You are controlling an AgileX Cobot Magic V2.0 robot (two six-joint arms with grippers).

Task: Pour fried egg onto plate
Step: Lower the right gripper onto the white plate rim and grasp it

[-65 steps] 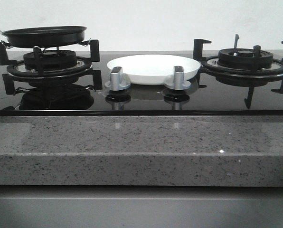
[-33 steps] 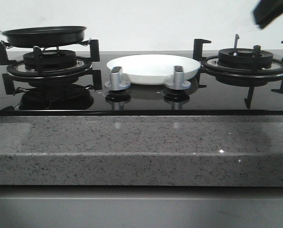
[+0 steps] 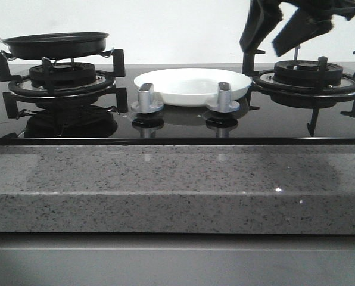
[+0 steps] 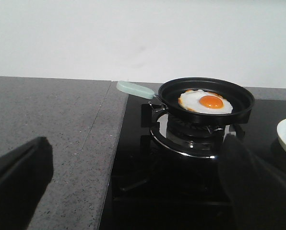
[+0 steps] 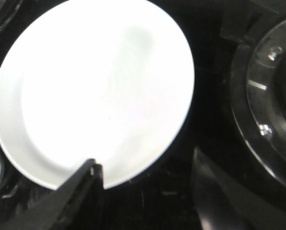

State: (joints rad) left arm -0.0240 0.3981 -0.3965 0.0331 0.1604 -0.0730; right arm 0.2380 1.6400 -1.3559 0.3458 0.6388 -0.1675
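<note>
The fried egg (image 4: 204, 102), white with an orange yolk, lies in a black frying pan (image 4: 206, 100) with a pale green handle (image 4: 133, 89) on the left burner. In the front view the pan (image 3: 56, 44) hides the egg. The white plate (image 3: 192, 85) sits empty on the black glass between the burners, and fills the right wrist view (image 5: 92, 91). My right gripper (image 3: 273, 39) is open in the air above the plate's right edge and the right burner, holding nothing. My left gripper (image 4: 133, 191) is open, low over the counter, well short of the pan; it is out of the front view.
Two silver knobs (image 3: 146, 98) (image 3: 224, 97) stand in front of the plate. The right burner (image 3: 307, 74) with black grate prongs is bare. A grey speckled counter (image 4: 47, 124) lies left of the hob and along its front edge (image 3: 177, 179).
My right gripper has come down from the upper right corner into the front view, moving left toward the plate. Pan and plate have not moved.
</note>
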